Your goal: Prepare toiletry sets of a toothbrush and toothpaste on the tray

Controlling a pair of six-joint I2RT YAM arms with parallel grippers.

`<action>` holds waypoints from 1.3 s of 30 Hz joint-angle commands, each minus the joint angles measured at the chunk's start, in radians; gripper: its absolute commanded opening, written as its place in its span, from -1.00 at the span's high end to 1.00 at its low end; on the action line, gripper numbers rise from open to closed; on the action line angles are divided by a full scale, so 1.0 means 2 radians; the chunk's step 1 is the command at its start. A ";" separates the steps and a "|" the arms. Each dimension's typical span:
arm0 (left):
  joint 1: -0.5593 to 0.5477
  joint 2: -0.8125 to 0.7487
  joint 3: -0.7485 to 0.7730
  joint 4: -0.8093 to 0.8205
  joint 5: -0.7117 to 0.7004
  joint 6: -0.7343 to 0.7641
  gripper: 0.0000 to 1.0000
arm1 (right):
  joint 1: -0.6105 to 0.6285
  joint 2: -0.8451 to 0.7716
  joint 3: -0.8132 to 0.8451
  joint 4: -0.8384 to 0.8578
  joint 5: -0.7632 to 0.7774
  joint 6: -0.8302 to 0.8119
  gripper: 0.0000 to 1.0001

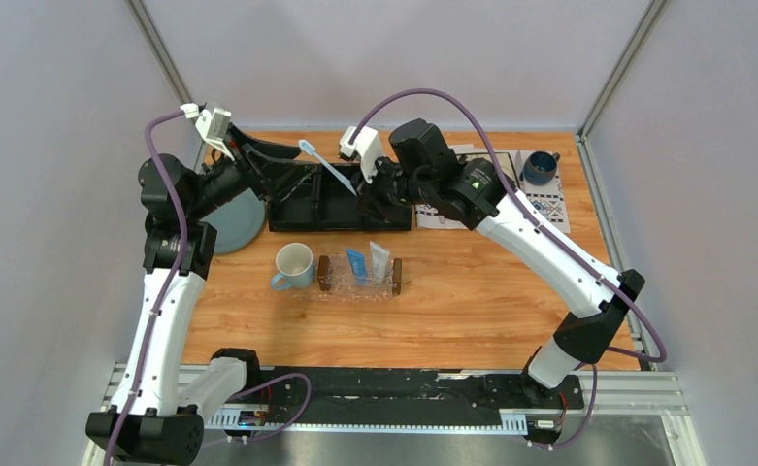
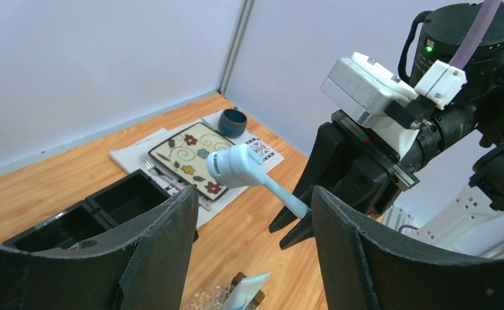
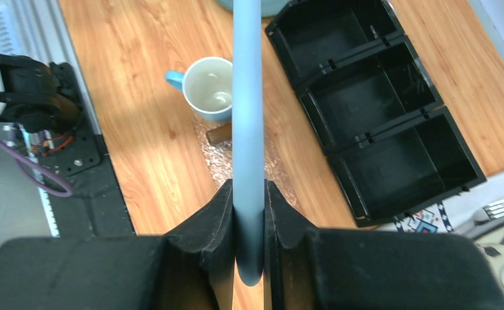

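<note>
My right gripper (image 1: 363, 199) is shut on the handle of the pale blue toothbrush (image 1: 328, 170), which it holds in the air above the black organizer. In the right wrist view the handle (image 3: 248, 123) runs straight up from between the fingers (image 3: 218, 219). My left gripper (image 2: 255, 216) stands open facing it; the toothbrush head (image 2: 233, 166) hovers just beyond the gap and touches neither finger. The clear tray (image 1: 339, 282) with brown end bars lies at mid table. Two toothpaste tubes rest in it, one blue (image 1: 356, 264) and one pale (image 1: 379, 259).
A light blue mug (image 1: 294, 265) stands just left of the tray. The black three-compartment organizer (image 1: 341, 206) sits behind it, with a grey plate (image 1: 237, 221) to its left. At the back right are a floral plate (image 2: 188, 155), a fork and a dark blue cup (image 1: 540, 167).
</note>
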 commanded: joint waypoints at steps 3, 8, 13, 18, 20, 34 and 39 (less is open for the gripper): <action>0.003 -0.003 -0.010 0.091 0.004 -0.049 -0.45 | -0.012 -0.001 0.029 0.023 -0.082 0.036 0.70; 0.001 0.007 -0.030 0.183 0.021 -0.106 -0.44 | -0.024 -0.002 0.024 0.027 -0.134 0.044 0.71; -0.013 0.019 -0.059 0.270 0.029 -0.152 -0.41 | -0.039 -0.002 0.025 0.037 -0.183 0.060 0.73; -0.034 0.019 -0.075 0.312 0.018 -0.152 -0.36 | -0.060 -0.002 0.016 0.054 -0.241 0.082 0.74; -0.042 0.021 -0.084 0.337 0.015 -0.165 -0.35 | -0.069 -0.004 0.010 0.069 -0.263 0.093 0.74; -0.058 0.050 -0.081 0.391 0.001 -0.182 -0.26 | -0.079 0.002 -0.001 0.087 -0.326 0.113 0.73; -0.059 0.057 -0.080 0.401 -0.011 -0.186 -0.17 | -0.079 -0.001 -0.001 0.087 -0.330 0.112 0.73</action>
